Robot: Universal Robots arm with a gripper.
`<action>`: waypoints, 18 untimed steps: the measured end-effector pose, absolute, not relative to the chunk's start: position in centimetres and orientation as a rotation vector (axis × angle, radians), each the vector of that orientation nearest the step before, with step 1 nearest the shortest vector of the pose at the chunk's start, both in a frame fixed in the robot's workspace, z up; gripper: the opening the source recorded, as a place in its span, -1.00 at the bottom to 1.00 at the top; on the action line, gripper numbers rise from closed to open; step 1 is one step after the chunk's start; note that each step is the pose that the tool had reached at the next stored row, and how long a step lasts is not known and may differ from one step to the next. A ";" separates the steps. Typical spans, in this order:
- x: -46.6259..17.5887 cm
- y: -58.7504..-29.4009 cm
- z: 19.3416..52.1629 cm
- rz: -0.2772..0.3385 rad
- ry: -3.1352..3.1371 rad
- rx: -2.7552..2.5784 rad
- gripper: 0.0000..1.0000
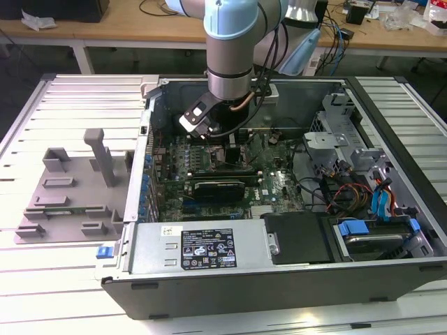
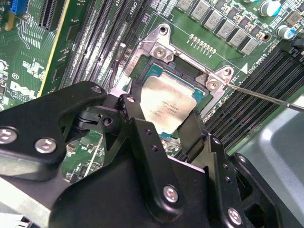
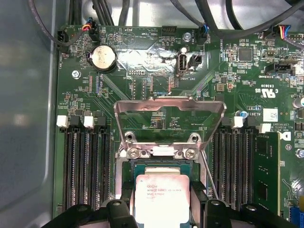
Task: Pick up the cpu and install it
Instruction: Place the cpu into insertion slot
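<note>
The cpu (image 2: 166, 105) (image 3: 161, 197), a small square chip with a pale silvery top plate, lies level in or just over the motherboard socket (image 2: 156, 50) (image 3: 161, 154). My gripper (image 2: 161, 114) (image 3: 162, 195) reaches down over it, with one black finger (image 2: 129, 107) and the other (image 2: 194, 128) pressed against opposite edges of the chip. The socket's metal load plate (image 3: 168, 111) stands swung open behind it. In the exterior view the arm's wrist (image 1: 209, 115) hangs inside the open computer case (image 1: 279, 269), over the motherboard.
Black memory slots (image 3: 85, 166) (image 3: 232, 166) run along both sides of the socket, and a thin lever rod (image 2: 266, 97) sticks out beside it. A dark expansion card (image 1: 220, 187) and drive cages (image 1: 363, 174) fill the case. A grey fixture tray (image 1: 70, 188) sits outside.
</note>
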State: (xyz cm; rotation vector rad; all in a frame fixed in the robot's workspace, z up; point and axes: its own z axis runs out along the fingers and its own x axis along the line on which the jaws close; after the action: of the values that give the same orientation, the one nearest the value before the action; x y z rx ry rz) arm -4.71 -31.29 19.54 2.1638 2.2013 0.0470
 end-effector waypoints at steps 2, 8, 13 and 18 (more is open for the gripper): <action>-4.7 -31.3 19.5 0.047 2.201 2.164 0.09; -4.7 -31.3 19.5 0.047 2.201 2.164 0.36; -4.7 -31.3 19.5 0.064 2.208 2.172 0.36; -4.7 -31.3 19.6 0.065 2.208 2.172 0.36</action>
State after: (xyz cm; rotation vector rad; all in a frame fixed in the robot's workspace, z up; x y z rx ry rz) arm -4.71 -31.28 19.63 2.1717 2.2083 0.0645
